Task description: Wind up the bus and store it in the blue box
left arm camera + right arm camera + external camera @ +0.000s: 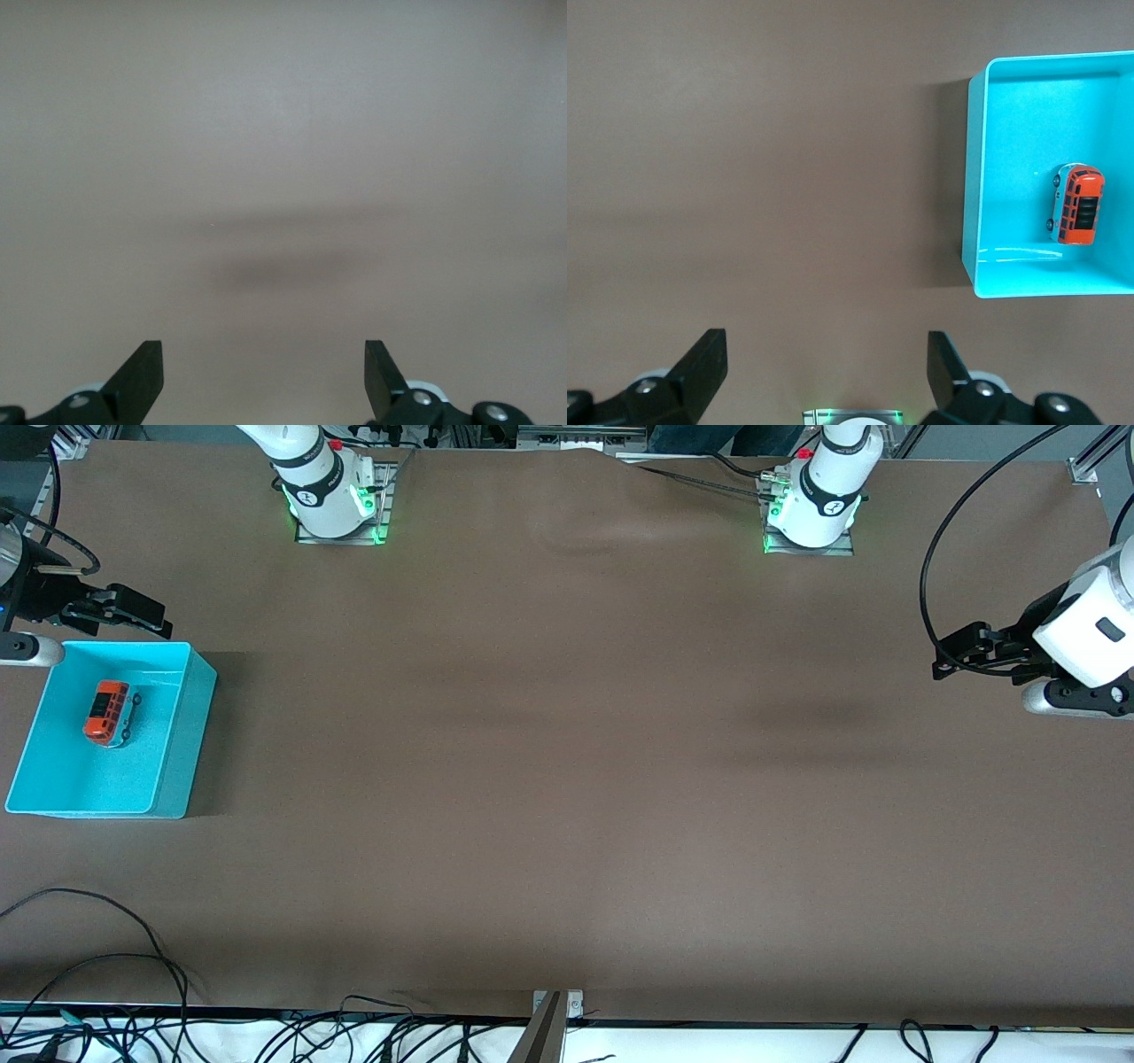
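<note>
Bus (112,713): sat on its wheels inside the blue box (184,726), on the flat bottom, closer to the wall nearest the robot bases than to the one nearest the front camera. Orange body, dark roof panel facing up.
Blue box: was parked on the counter (567,779) at the right arm's end, open top, nothing else in it as far as I could see.
Right gripper (133,613): hung in the air just off the box's edge on the robot-base side, fingers (704,363) spread wide apart, holding nothing.
Left gripper (961,654): waited way over at the left arm's end, above bare counter, fingers (142,372) also wide apart and empty.
Cables (106,957): a loose black tangle lay along the counter edge nearest the front camera.
</note>
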Motion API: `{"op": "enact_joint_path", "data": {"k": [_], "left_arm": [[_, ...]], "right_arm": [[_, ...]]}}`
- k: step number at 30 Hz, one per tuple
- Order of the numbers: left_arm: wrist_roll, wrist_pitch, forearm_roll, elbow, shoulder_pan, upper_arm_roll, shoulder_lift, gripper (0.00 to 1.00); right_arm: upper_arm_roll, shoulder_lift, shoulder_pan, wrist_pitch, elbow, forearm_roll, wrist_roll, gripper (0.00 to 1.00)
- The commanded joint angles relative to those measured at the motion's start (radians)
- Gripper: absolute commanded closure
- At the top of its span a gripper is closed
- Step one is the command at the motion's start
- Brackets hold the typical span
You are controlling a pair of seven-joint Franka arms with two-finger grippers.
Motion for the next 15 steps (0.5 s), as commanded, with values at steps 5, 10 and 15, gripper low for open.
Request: {"op": "enact_joint_path", "data": {"k": [5,10,15], "left_arm": [[-0.018,-0.008,0.028,0.013,-0.006,0.005,-0.013,0.0],[-0.016,0.003,0.026,-0.004,-0.009,0.008,-0.031,0.0],[-0.016,0.081,0.026,-0.085,-0.015,0.008,-0.082,0.0]], "right_arm": [[-0.002,-0.002,-0.004,-0.019,0.021,-0.006,-0.019,0.0],[-0.003,0.0,-0.004,-0.018,0.027,-0.016,-0.022,0.0],[-0.002,-0.002,-0.004,-0.019,0.027,-0.016,-0.022,0.0]]}}
